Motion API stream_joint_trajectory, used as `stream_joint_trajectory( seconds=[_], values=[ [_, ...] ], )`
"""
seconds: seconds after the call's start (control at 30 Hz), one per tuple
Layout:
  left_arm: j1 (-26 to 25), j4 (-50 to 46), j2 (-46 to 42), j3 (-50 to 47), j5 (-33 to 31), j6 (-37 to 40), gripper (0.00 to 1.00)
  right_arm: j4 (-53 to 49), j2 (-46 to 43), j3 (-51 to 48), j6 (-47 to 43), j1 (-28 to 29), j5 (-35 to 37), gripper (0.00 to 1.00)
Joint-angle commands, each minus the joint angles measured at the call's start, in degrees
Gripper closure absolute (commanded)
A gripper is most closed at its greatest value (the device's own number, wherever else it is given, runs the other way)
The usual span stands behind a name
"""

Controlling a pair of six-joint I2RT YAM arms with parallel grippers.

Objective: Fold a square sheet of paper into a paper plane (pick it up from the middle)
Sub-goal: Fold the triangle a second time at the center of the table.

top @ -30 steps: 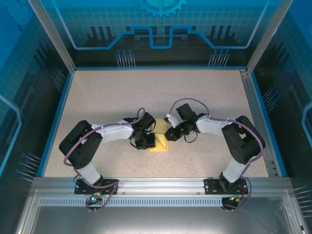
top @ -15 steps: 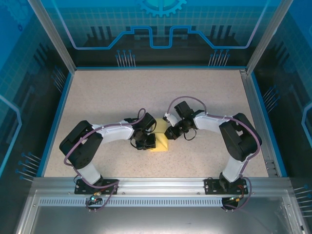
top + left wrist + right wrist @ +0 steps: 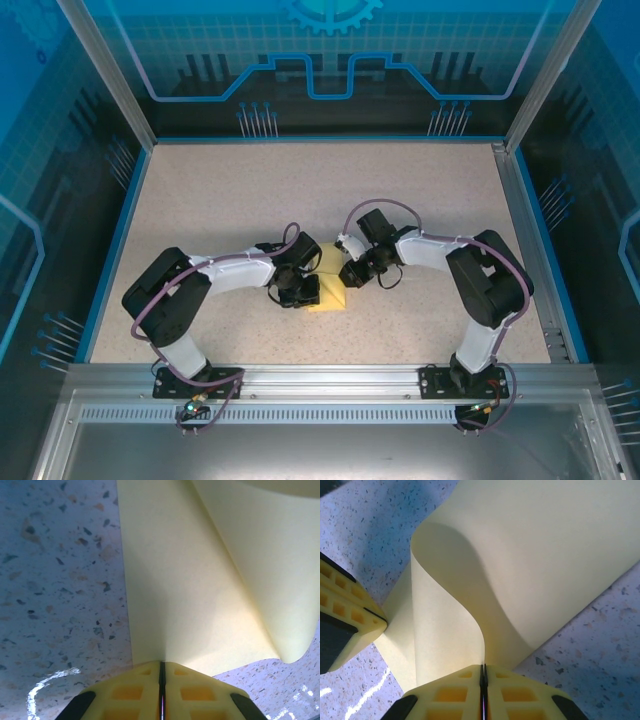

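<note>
1. The left jaws are clenched on an edge of the square sheet of paper. In the left wrist view the yellow paper runs straight out of their closed seam.
2. The right jaws are clamped on the sheet too, gripping a flap that rises from them in a loose curl. The left arm's fingertips sit just beside that flap, at the paper's other side.
3. The sheet lies on the worktop between the two arms, about midway between its left and right edges and somewhat nearer the near edge than the far one.
4. Done, as far as I can judge: the sheet is in hand and folding is under way. A diagonal line across the paper in the left wrist view looks like a crease or the edge of a layer, and one flap is bent over.
5. Left to do: the curled flap is not pressed flat, and no narrow, sharp-tipped shape with a centre crease shows. The paper plane is not formed, and most folds probably remain.
</note>
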Motion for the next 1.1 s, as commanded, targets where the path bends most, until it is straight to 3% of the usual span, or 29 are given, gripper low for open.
stream_joint_trajectory(
  seconds=[0.0,1.07],
  values=[
    [-0.73,-2.14,0.61,1.1,-1.15,0.68,0.88,-0.44,1.3,1.52,-0.6,-0.58,-0.29,0.9],
    [-1.39,-3.33,1.06,1.45,-2.34,0.83,0.88,0.41,2.0,2.3,-1.36,-0.55,-1.25,0.9]
  ],
)
